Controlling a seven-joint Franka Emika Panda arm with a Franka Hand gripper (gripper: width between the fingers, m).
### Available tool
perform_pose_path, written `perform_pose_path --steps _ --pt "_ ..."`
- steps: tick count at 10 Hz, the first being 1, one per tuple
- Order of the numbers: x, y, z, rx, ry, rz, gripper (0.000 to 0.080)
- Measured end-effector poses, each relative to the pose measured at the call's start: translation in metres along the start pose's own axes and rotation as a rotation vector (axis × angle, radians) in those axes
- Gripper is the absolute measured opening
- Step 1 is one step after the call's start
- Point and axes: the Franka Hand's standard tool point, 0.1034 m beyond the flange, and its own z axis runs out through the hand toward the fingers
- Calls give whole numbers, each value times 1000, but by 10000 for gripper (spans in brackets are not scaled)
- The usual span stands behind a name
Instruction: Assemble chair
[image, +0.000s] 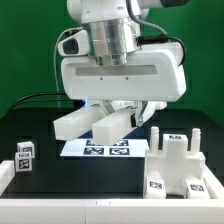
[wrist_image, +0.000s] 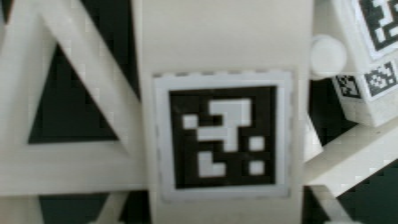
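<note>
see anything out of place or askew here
Nothing stands out. The marker board lies flat below the hand, the large chair part stands upright on the exterior view's right, and a small tagged part sits on its left.

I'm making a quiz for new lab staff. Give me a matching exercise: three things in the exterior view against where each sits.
Things: 1 marker board; 2 small tagged block; 3 large white chair part.
Places: A the exterior view's right; B middle, under the end effector; C the exterior view's left.
Pairs: 1-B, 2-C, 3-A.
</note>
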Motion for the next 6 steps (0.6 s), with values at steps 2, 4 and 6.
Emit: perform_pose_path --steps 2,4,6 --pt "-15 -26 -12 -64 -8 -74 284" --pt "-45 -70 -12 -111 -23 -200 284" --pt "-52 -78 -9 -113 -33 -238 284"
